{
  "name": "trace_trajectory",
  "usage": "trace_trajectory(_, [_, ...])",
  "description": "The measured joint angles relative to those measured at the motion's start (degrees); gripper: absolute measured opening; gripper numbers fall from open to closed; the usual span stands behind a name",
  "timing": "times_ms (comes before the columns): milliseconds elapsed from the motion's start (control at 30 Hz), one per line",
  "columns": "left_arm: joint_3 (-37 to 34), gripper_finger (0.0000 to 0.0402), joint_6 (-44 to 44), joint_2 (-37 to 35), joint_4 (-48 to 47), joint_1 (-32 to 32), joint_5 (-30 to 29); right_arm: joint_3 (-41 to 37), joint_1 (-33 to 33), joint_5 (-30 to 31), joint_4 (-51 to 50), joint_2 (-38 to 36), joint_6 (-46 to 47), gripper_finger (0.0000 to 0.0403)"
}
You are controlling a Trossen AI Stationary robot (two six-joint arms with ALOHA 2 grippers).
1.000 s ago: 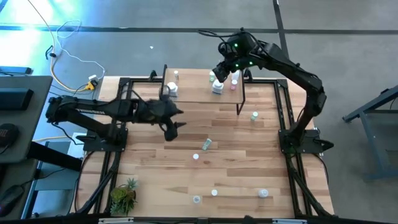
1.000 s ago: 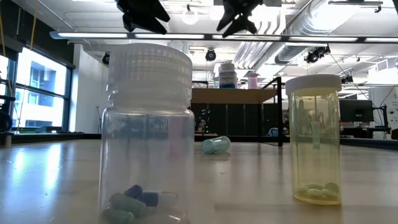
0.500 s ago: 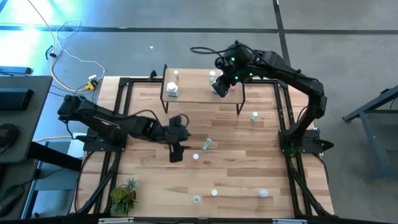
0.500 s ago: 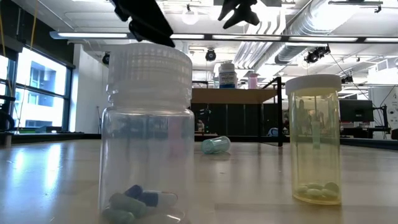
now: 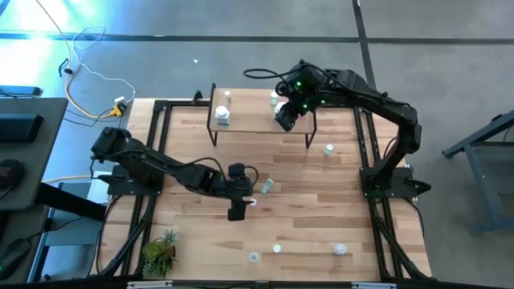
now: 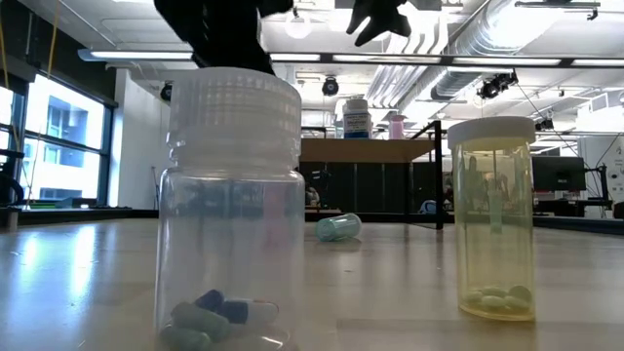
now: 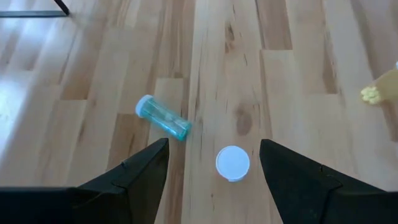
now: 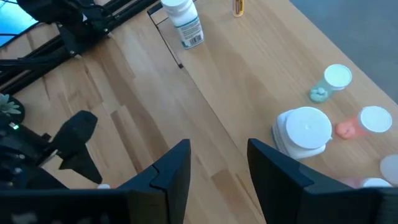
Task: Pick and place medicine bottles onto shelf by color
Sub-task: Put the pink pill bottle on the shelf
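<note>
— Left pincer [image 5: 238,210]?
— Spread wide, pinching nothing. Hanging over the middle of the table [image 5: 321,201], straight above a white-capped bottle [image 7: 232,163] standing upright between the fingers [image 7: 143,163], not touching either.

— Anything close by?
— A teal vial [image 7: 163,118] lying on its side, just toward 1 o'clock from that bottle on the overhead clock face, apart from it.

— Right pincer [image 5: 285,120]?
— Up at 12 o'clock, above the right end of the shelf [image 5: 257,127]. Spread apart, nothing between the fingers [image 8: 171,168].

— And on the shelf?
— At the left end, a white labelled bottle [image 5: 222,116] with a thin vial [image 5: 228,98] just behind. At the right end, a cluster: a big white-capped bottle [image 8: 305,129], a green-topped one [image 8: 336,78] and a pink one [image 8: 373,118] beside it, all upright.

— Rest of the medicine bottles?
— One green-capped bottle [image 5: 328,149] on the table at 2 o'clock, just past the shelf's right leg. Three more [image 5: 277,249] along the near edge around 6 o'clock, well apart from both pincers. From table height, two of them up close: a clear ribbed-cap bottle [image 6: 231,205] with blue capsules, and a yellowish vial [image 6: 492,219] with pale pills.

— Other things?
— A small potted plant [image 5: 161,250] at 7 o'clock, near the table's corner.
</note>
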Motion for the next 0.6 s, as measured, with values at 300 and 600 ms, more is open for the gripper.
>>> trace_trajectory(300, [0.0, 0.0243, -1.94, 5.31, 2.05, -0.04, 0.97, 0.0, 0.0, 0.0, -0.1, 0.0, 0.85, 0.0149])
trace_trajectory(600, [0.0, 0.0243, -4.85, 9.84, 2.97, -0.75, 1.33, 0.0, 0.0, 0.0, -0.15, 0.0, 0.84, 0.0149])
